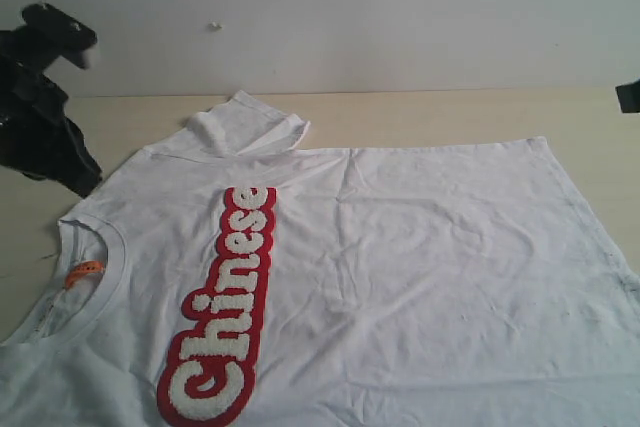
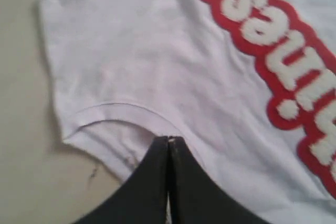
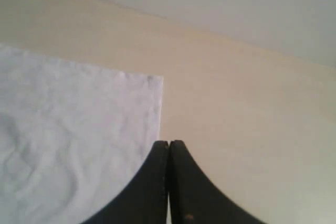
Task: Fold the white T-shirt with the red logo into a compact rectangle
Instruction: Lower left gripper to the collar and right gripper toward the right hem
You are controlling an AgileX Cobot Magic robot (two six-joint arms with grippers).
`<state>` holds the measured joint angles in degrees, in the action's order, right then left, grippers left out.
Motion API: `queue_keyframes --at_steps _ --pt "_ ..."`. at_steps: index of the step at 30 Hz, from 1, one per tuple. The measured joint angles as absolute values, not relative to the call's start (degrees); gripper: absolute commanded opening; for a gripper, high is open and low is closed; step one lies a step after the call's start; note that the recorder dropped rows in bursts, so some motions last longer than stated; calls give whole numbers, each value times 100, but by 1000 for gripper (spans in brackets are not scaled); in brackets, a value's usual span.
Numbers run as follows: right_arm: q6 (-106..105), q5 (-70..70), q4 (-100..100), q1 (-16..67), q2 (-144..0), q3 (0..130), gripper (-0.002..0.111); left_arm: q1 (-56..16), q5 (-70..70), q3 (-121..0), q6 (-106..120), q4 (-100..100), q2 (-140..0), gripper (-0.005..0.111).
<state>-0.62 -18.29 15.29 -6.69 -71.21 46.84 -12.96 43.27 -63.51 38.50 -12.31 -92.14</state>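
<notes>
At the far left the left gripper (image 2: 169, 140) hangs with its two black jaws pressed tight together and nothing between them. Seen from its own camera the tips sit over a curved seam edge of the white T-shirt (image 1: 420, 267), though I cannot tell whether they touch the cloth. The T-shirt lies spread front up, covering most of the pale table (image 1: 430, 117). Its collar (image 1: 118, 259) is toward the left, and a small orange tag (image 1: 84, 272) shows inside it. Just to the right of the collar the red logo (image 1: 222, 317) runs along the chest, fuzzy white letters reading "Chinese" in a thick red outline. Past the logo's far end one sleeve (image 1: 250, 127) is folded over onto itself, near the wall (image 1: 350, 17). The body stretches on to the right, lightly wrinkled, and ends in the bottom hem. There the right gripper (image 3: 169, 143) is clenched too and empty, hovering right at the shirt's edge near a hem corner, with bare table beside it
</notes>
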Motion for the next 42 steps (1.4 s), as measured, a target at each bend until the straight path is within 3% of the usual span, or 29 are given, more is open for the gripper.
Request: queue_keyframes --at_steps 9,16,19,21,22,23,27,37,42 --pt "-4688 -3939 -2386 -669 -7966 5656 0 -1296 4911 -6409 6137 -1400 -10014 0" --pt "-5767 -4278 -3009 -669 -8388 5692 0 -1296 5157 -6406 6876 -297 -10362 1" --pt "-5810 -4278 -3021 -669 -8559 5692 0 -1296 5094 -6340 6914 173 -10459 14" --pt "-5829 -4255 -3021 -669 -8659 5692 0 -1296 4916 -6276 6937 318 -10485 32" --pt "-5843 -4239 -3032 -669 -8702 5692 0 -1296 4794 -6248 6947 365 -10498 41" --pt "-5887 -4230 -3031 -669 -8748 5692 0 -1296 4692 -6222 6950 408 -10501 63" --pt "-5965 -4208 -3066 -669 -8901 5692 0 -1296 4222 -6156 6960 609 -10629 106" --pt "-5984 -4016 -3110 -669 -8938 5692 0 -1296 3509 -6156 7067 675 -10756 105" --pt "-5984 -4016 -3420 -669 -8938 5692 0 -1296 3856 -6156 7173 595 -10756 105"
